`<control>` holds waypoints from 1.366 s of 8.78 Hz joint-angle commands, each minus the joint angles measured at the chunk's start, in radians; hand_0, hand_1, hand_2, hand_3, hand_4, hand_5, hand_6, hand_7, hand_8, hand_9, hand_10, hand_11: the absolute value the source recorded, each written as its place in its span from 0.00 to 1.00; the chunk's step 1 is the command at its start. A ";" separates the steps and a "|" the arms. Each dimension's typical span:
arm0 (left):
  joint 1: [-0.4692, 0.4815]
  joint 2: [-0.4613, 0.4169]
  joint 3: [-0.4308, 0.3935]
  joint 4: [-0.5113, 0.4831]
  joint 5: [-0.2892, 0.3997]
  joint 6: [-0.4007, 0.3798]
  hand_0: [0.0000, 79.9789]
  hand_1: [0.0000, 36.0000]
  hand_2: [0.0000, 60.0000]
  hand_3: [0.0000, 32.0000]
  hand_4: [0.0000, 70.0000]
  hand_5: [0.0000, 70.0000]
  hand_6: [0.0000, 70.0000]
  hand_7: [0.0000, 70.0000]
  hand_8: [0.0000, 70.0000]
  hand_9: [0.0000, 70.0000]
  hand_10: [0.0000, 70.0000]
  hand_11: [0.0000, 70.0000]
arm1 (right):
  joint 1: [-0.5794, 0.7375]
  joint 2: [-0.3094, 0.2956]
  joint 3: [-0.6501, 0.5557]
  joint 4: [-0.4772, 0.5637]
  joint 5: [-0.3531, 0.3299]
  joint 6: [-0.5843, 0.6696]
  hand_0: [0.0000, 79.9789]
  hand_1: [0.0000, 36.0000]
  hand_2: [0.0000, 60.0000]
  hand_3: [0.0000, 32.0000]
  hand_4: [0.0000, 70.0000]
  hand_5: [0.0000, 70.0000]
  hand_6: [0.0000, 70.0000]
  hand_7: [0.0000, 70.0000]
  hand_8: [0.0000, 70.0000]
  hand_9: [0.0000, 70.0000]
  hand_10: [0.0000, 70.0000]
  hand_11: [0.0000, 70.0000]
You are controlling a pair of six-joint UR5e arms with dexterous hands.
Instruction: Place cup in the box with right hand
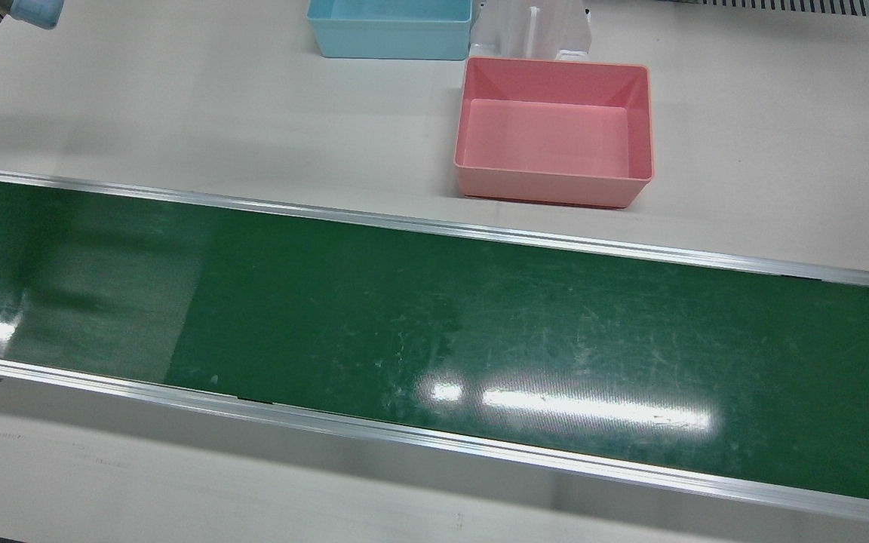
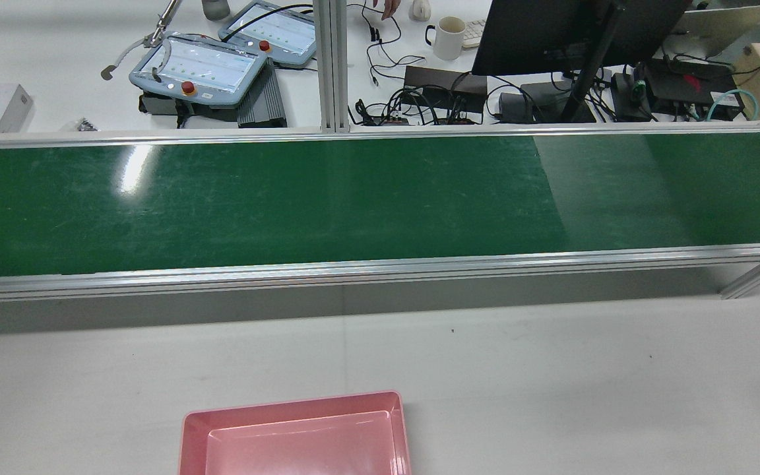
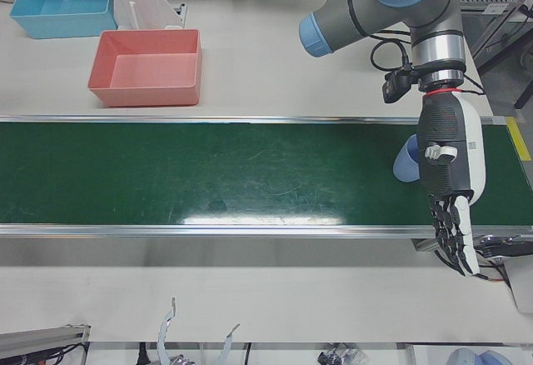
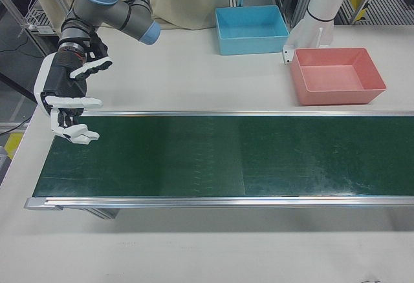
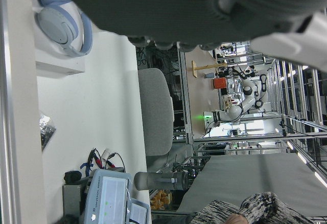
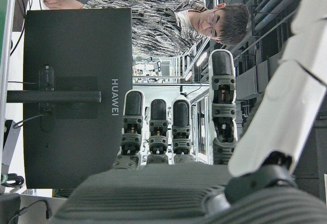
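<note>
The light-blue cup (image 3: pixel 407 161) stands on the green conveyor belt (image 3: pixel 208 173) beside the open, empty left hand (image 3: pixel 450 190), far from the pink box (image 4: pixel 336 75). The right hand (image 4: pixel 68 105), fingers spread and empty, waits at the belt's opposite end; reaching and grasping come next.

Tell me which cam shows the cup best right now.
Left-front view, and only there: the pale blue cup sits on the green belt at its far right end, partly hidden behind the left hand. No other view shows it; the rear and front views show bare belt only.
</note>
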 commanded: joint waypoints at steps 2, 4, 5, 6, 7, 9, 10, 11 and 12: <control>-0.001 0.000 0.000 0.000 -0.001 0.000 0.00 0.00 0.00 0.00 0.00 0.00 0.00 0.00 0.00 0.00 0.00 0.00 | 0.000 0.000 0.000 0.000 0.000 0.000 0.61 0.28 0.09 0.00 0.85 0.07 0.20 0.72 0.25 0.42 0.32 0.47; 0.001 0.000 0.000 0.000 0.001 0.000 0.00 0.00 0.00 0.00 0.00 0.00 0.00 0.00 0.00 0.00 0.00 0.00 | 0.000 -0.001 -0.002 0.000 0.000 0.000 0.61 0.28 0.09 0.00 0.83 0.07 0.20 0.70 0.25 0.41 0.33 0.47; 0.001 0.000 0.000 0.000 0.001 0.000 0.00 0.00 0.00 0.00 0.00 0.00 0.00 0.00 0.00 0.00 0.00 0.00 | 0.000 0.000 -0.002 0.000 0.000 0.000 0.60 0.28 0.09 0.00 0.84 0.07 0.20 0.71 0.25 0.42 0.33 0.48; 0.001 0.000 0.000 0.000 -0.001 0.000 0.00 0.00 0.00 0.00 0.00 0.00 0.00 0.00 0.00 0.00 0.00 0.00 | 0.002 -0.001 -0.002 0.000 0.000 0.000 0.61 0.28 0.09 0.00 0.83 0.07 0.20 0.70 0.25 0.41 0.32 0.47; 0.001 0.000 0.000 0.000 -0.001 0.000 0.00 0.00 0.00 0.00 0.00 0.00 0.00 0.00 0.00 0.00 0.00 0.00 | 0.002 0.000 -0.002 0.000 0.000 0.000 0.61 0.29 0.09 0.00 0.83 0.07 0.19 0.70 0.25 0.41 0.32 0.46; 0.001 0.000 0.000 0.000 -0.001 0.000 0.00 0.00 0.00 0.00 0.00 0.00 0.00 0.00 0.00 0.00 0.00 0.00 | 0.002 -0.001 -0.002 0.000 0.000 0.000 0.61 0.29 0.09 0.00 0.82 0.07 0.19 0.69 0.25 0.41 0.32 0.46; 0.001 0.000 0.000 0.000 -0.001 0.000 0.00 0.00 0.00 0.00 0.00 0.00 0.00 0.00 0.00 0.00 0.00 0.00 | 0.002 -0.001 -0.002 0.000 0.000 0.000 0.61 0.28 0.09 0.00 0.82 0.07 0.19 0.70 0.25 0.41 0.32 0.47; -0.001 0.000 0.000 0.000 -0.001 0.000 0.00 0.00 0.00 0.00 0.00 0.00 0.00 0.00 0.00 0.00 0.00 0.00 | 0.002 0.000 -0.002 0.000 0.000 0.000 0.61 0.28 0.09 0.00 0.83 0.07 0.20 0.70 0.25 0.41 0.32 0.47; -0.001 0.000 0.000 0.000 -0.001 0.000 0.00 0.00 0.00 0.00 0.00 0.00 0.00 0.00 0.00 0.00 0.00 0.00 | 0.000 -0.001 -0.002 0.000 0.000 0.000 0.61 0.28 0.09 0.00 0.82 0.07 0.19 0.70 0.25 0.41 0.32 0.47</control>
